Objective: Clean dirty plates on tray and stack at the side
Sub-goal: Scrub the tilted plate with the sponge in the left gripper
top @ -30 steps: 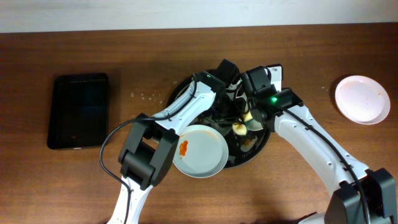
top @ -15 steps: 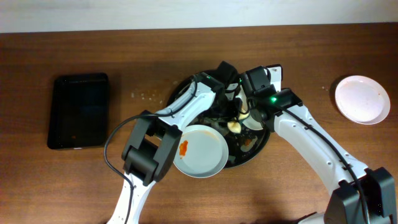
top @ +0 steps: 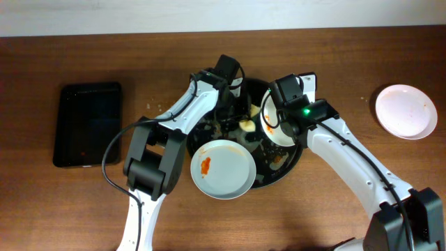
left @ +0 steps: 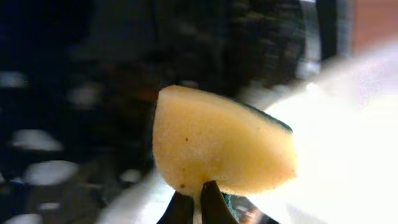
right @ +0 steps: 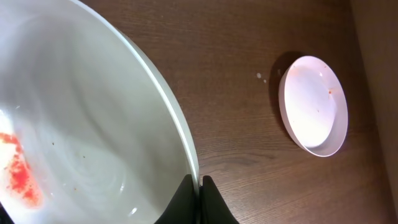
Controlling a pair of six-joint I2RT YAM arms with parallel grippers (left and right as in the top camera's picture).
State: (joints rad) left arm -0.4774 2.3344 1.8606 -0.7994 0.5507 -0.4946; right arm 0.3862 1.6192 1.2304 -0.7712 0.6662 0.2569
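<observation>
Right now my left gripper (left: 196, 202) is pressed together on the lower edge of a yellow foam sponge (left: 217, 146), with the glossy round black tray (top: 287, 167) dark behind it. My right gripper (right: 199, 186) pinches the rim of a tilted white round plate (right: 81, 124), its red-orange smear off to the fingers' left. A second smeared white plate (top: 223, 169) rests on the tray's near edge. A third pale plate (right: 314, 106) sits on the brown wooden table (right: 236, 62), well out to the right.
</observation>
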